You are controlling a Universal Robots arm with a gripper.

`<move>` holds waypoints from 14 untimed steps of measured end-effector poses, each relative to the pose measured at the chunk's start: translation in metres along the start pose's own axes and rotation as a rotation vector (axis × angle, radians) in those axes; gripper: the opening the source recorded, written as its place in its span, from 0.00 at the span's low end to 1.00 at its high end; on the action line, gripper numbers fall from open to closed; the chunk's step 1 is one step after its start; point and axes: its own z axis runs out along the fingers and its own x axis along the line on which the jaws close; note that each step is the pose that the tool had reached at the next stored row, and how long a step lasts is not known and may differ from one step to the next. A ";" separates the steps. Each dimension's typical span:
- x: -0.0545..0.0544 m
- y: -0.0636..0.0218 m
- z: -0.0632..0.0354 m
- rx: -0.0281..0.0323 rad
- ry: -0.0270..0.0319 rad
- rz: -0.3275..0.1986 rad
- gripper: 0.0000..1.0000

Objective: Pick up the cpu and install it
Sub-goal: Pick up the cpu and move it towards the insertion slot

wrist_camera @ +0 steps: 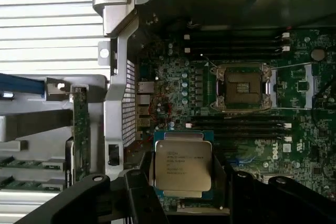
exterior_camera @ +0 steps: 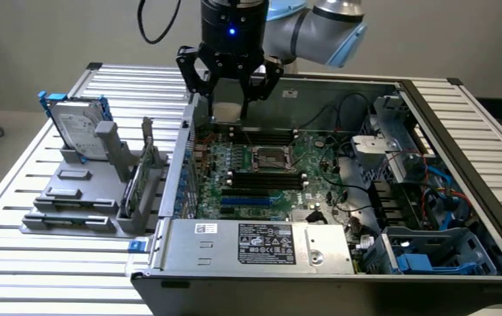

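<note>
Holding the cpu point(wrist_camera: 183, 166) level, metal top up, pinched by opposite edges between the fingers point(wrist_camera: 137, 192), probably to keep its underside facing the board. Hanging above the motherboard point(exterior_camera: 316, 168) inside the open case point(exterior_camera: 339, 80), toward the desk's point(exterior_camera: 461, 112) far edge, short of the empty socket point(wrist_camera: 242, 86).

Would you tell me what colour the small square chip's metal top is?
Silver-grey with dark printed text on the small square chip; the wrist view shows it best.
</note>
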 end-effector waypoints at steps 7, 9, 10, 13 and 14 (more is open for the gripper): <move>-0.032 0.0066 0.0068 0.0007 -0.0001 0.000 0.55; -0.041 0.0096 0.0095 0.0017 -0.0001 0.000 0.55; -0.046 0.0113 0.0109 0.0023 -0.0001 0.000 0.55; -0.060 0.0167 0.0155 0.0035 -0.0002 0.000 0.55; -0.064 0.0186 0.0170 0.0039 -0.0001 0.000 0.55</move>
